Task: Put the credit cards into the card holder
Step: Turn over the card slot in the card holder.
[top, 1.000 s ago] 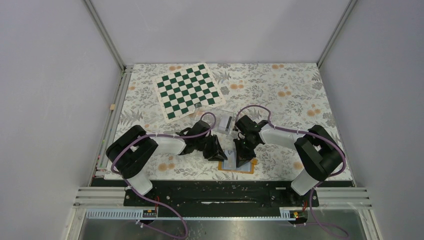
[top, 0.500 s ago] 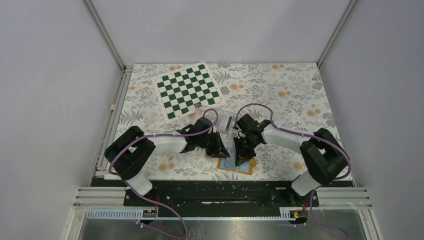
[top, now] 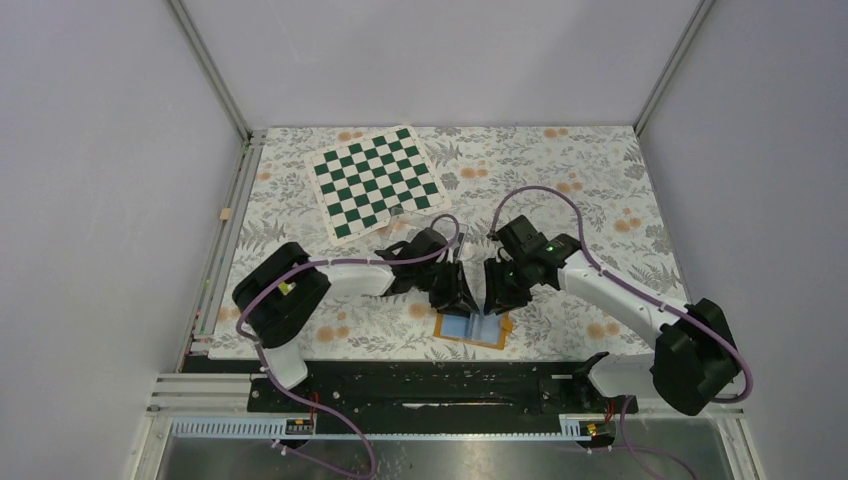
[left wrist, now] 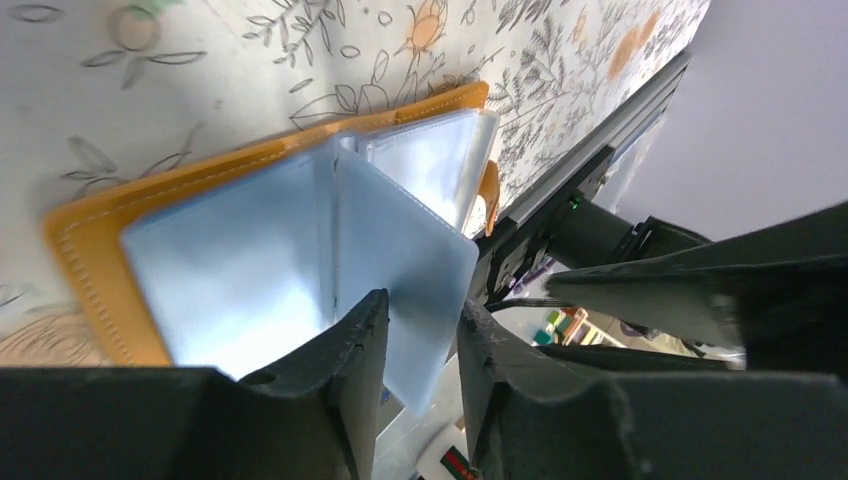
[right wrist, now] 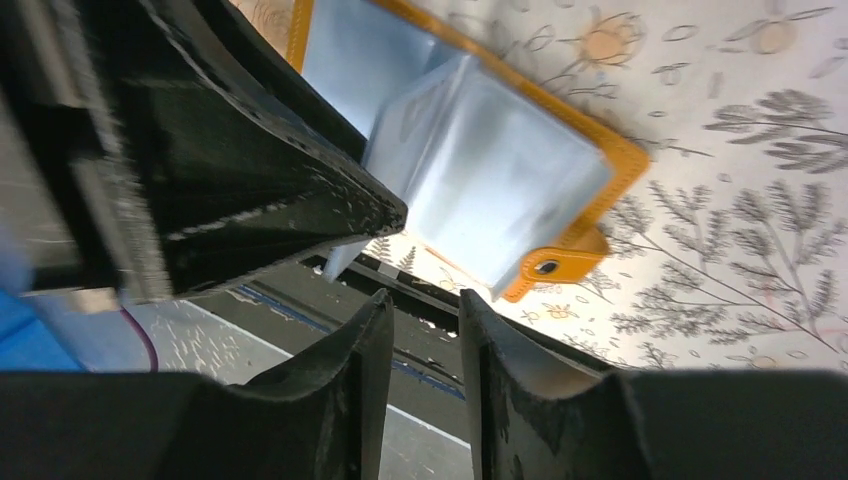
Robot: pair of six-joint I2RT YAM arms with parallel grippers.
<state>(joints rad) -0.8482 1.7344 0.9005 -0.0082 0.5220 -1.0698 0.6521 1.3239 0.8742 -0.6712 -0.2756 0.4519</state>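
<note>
The card holder (top: pixel 471 328) lies open near the table's front edge, orange outside with light blue sleeves inside. It also shows in the left wrist view (left wrist: pixel 100 250) and the right wrist view (right wrist: pixel 610 160). My left gripper (top: pixel 461 297) is over its left half. In the left wrist view one sleeve leaf (left wrist: pixel 400 250) stands up between my left fingers (left wrist: pixel 365 340), with a gap still showing beside it. My right gripper (top: pixel 494 297) is over the holder's middle, narrowly open and empty (right wrist: pixel 425 320). No credit card shows clearly.
A clear plastic box (top: pixel 425 218) sits just behind the two grippers, partly hidden by the left arm. A green and white chessboard (top: pixel 376 180) lies at the back left. The table's front rail (top: pixel 440 385) runs just below the holder.
Both grippers have risen and opened wider over the holder. The right arm has stretched out. The holder's blue inside is more exposed and a sleeve leaf is raised.
</note>
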